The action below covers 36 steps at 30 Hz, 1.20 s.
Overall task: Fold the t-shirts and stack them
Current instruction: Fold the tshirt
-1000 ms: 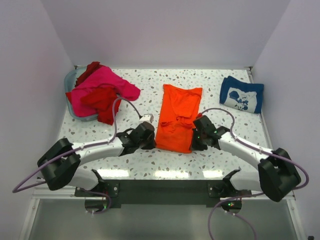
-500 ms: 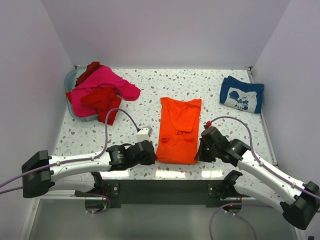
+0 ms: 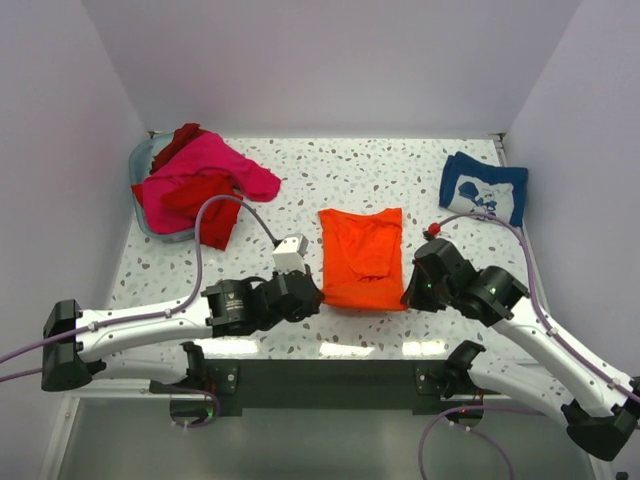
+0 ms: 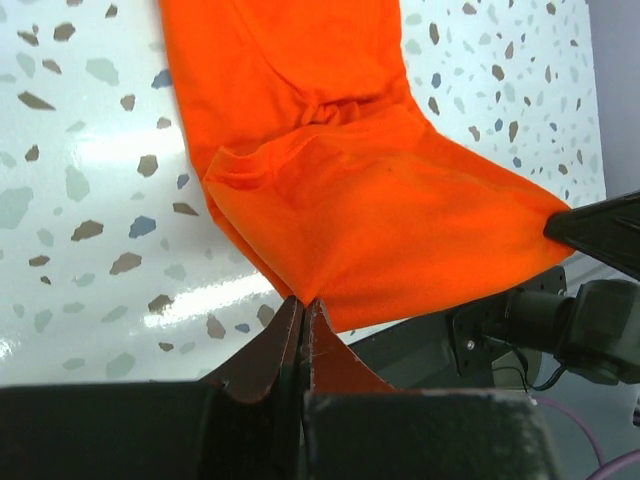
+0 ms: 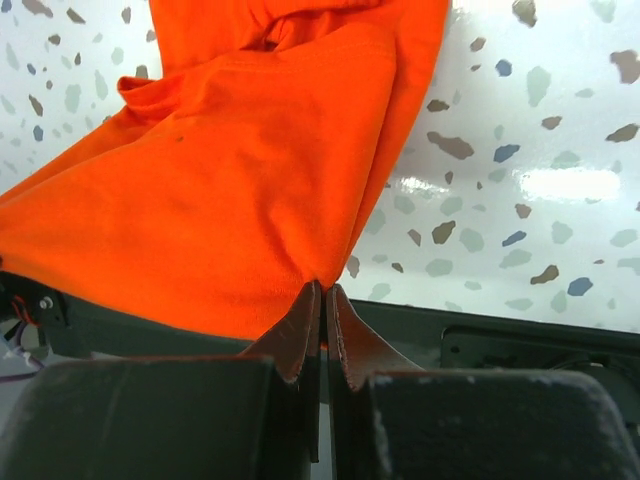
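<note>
Orange shirt (image 3: 362, 255): mid-table, near edge raised. My wrist views show the left gripper (image 4: 303, 310) pinched shut on its left corner and the right gripper (image 5: 322, 295) on its right. Overhead only: pink shirt (image 3: 205, 165) and red shirt (image 3: 205, 200) heaped over the bin (image 3: 138, 160); navy shirt (image 3: 484, 188) far right.

Bright overhead light glares off the glossy table (image 3: 470, 215); wrist-view foregrounds are blurred.
</note>
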Available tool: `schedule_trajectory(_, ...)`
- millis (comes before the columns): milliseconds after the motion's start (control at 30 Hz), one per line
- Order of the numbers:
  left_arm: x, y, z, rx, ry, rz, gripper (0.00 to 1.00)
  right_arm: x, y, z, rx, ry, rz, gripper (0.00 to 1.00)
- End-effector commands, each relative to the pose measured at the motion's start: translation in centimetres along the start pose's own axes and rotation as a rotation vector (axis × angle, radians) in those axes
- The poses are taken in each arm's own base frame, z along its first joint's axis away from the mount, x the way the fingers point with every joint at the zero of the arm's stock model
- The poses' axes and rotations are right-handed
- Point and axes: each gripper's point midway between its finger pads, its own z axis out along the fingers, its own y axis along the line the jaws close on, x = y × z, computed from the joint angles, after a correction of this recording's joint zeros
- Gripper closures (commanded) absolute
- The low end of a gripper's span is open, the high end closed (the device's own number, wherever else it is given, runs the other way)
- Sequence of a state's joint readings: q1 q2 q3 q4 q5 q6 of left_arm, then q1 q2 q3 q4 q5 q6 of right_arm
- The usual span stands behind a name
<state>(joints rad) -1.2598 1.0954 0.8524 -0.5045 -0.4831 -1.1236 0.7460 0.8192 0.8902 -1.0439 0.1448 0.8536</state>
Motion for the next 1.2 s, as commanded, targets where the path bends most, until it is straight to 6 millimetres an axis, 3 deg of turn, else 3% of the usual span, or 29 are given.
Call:
schedule_trajectory(0, -2.9, -1.2, -0.5, -0.02, -0.093, 0.042, 1.0, -2.4, -0.3, -0.9, 0.06, -0.084, -0.022, 1.0)
schedule_trajectory(167, -5.4, -1.7, 1.1, -0.017, -0.112, 0.053, 1.0, -6.8, 0.7, -1.6, 0.112, -0.217, -0.048, 1.0)
schedule_trajectory(367, -7.4, -1.8, 3.1, -0.021, -0.126, 0.081, 1.0, -10.0, 2.0, 0.6, 0.162, -0.227, -0.086, 1.0)
schedule_trajectory(500, -8.4, -1.4, 4.5, -0.028, -0.129, 0.097, 1.0, -12.3, 1.3, 1.9, 0.173, -0.229, -0.047, 1.0)
schedule_trajectory(733, -9.1, -0.8, 6.9, -0.027, -0.094, 0.102, 1.0, -15.0, 1.1, 3.5, 0.193, -0.221, -0.057, 1.0)
schedule_trajectory(1167, -10.1, 1.3, 11.2, -0.026, -0.03, 0.064, 1.0, -18.3, 1.0, 7.8, 0.217, -0.185, -0.037, 1.0)
